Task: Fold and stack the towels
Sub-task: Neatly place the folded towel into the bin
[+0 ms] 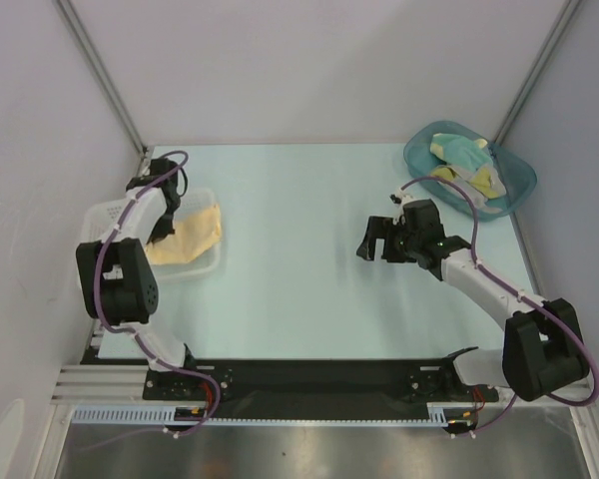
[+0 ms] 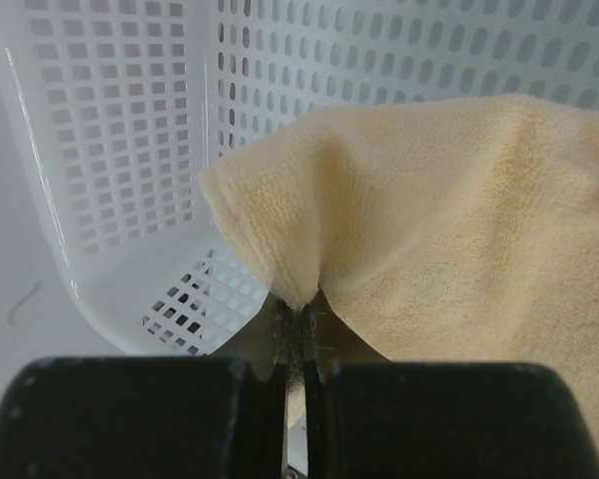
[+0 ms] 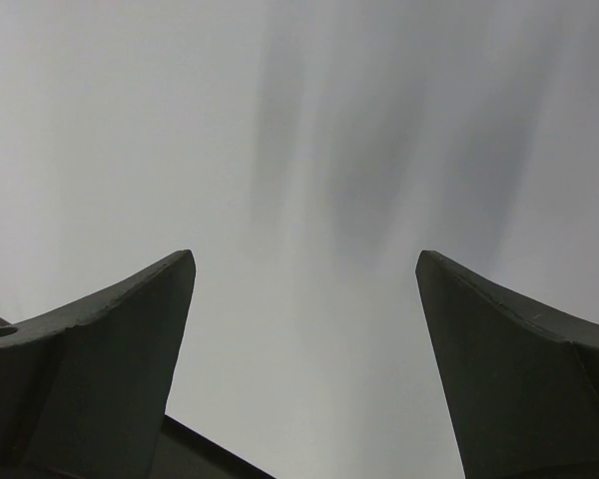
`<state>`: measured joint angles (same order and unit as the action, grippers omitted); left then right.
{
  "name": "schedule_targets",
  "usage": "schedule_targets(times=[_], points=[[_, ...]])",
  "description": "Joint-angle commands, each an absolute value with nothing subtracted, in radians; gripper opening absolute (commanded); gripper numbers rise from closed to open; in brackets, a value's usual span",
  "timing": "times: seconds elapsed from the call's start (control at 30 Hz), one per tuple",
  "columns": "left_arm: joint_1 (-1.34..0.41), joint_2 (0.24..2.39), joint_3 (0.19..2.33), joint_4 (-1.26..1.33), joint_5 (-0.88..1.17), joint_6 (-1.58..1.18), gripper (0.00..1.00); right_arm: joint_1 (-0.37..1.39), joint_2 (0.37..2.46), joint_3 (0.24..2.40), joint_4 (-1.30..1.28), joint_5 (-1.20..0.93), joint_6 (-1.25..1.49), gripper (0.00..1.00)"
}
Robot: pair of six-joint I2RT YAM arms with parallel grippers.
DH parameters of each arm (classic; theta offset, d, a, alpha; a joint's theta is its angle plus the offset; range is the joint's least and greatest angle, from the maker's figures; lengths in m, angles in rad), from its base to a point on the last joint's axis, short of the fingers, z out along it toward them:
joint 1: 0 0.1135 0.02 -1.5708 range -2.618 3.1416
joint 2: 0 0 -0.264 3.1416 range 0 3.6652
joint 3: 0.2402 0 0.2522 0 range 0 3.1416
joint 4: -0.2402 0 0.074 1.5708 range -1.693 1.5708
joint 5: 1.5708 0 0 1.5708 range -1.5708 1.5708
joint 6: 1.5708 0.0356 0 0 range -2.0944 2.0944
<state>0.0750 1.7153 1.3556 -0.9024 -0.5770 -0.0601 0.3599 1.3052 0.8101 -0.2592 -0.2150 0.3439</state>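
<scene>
probably a robotics lab test cell, not a home: plain white panels (image 1: 309, 70) held by metal posts (image 1: 102, 75) wall in a pale tabletop (image 1: 299, 220), a metal rail (image 1: 100, 384) runs along its near edge, and the cabled left arm (image 1: 115, 269) and right arm (image 1: 489, 284) are bolted there side by side.

left end effector (image 2: 299, 311) pinched, right one (image 3: 304, 264) gaping

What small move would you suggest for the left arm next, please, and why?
Probably open the left claw to let go. It is shut on a pinched edge of the yellow towel, and the towel rests in the white basket, so releasing it seems to be what remains there. The right claw is open, far off, and holds nothing.
</scene>
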Motion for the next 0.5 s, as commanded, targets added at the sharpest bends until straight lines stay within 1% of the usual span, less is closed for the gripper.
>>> schedule_targets(times=[0.0, 0.2, 0.3, 0.47], points=[[0.092, 1.762, 1.341, -0.856, -0.607, -0.055, 0.0, 0.377, 1.309, 0.842, -0.251, -0.206, 0.356, 1.0], [0.13, 1.864, 1.394, -0.867, -0.64, -0.064, 0.0, 0.379, 1.264, 0.851, -0.267, -0.179, 0.354, 1.0], [0.146, 1.91, 1.454, -0.887, -0.685, -0.063, 0.0, 0.376, 1.255, 0.859, -0.271, -0.17, 0.354, 1.0], [0.219, 1.985, 1.512, -0.936, -0.755, -0.124, 0.02, 0.377, 1.258, 0.862, -0.273, -0.169, 0.356, 1.0]])
